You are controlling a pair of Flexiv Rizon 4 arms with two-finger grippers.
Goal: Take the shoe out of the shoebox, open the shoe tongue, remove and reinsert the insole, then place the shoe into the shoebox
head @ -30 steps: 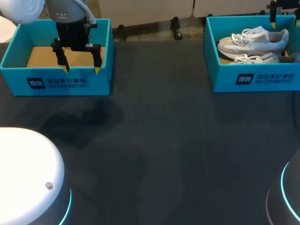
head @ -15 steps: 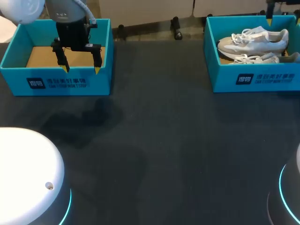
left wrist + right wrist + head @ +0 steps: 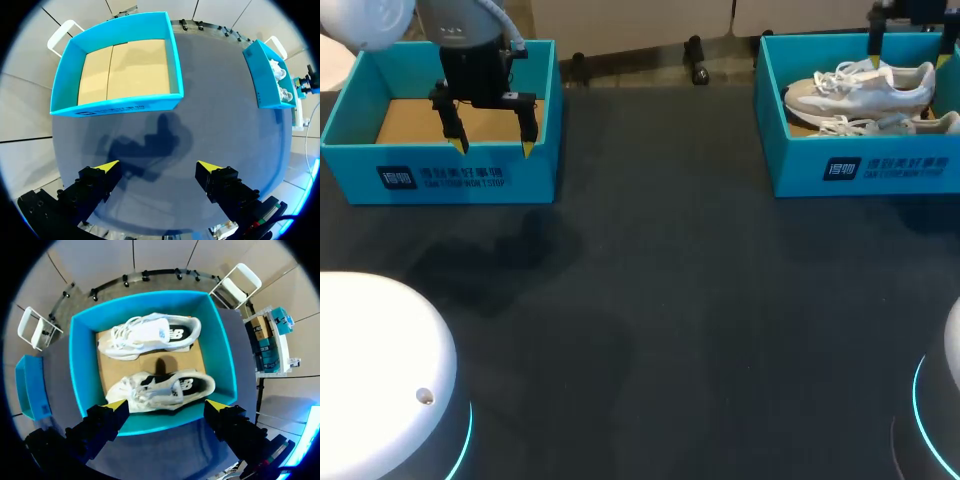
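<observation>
Two white lace-up shoes stand upright in the blue shoebox at the table's right: one at the back, one toward the front wall. My right gripper hangs open above this box. From its wrist I look straight down on the box; the nearer shoe lies below the right gripper, the other shoe beyond it. My left gripper stands open over the front wall of a second blue box, holding nothing.
The left box holds only its brown cardboard floor. Dark tabletop stretches between the two boxes and toward the front edge. The white bases of my arms sit at the near corners.
My right gripper has shifted left above the shoebox and both its fingers now show. The left arm and the shoes have not moved.
</observation>
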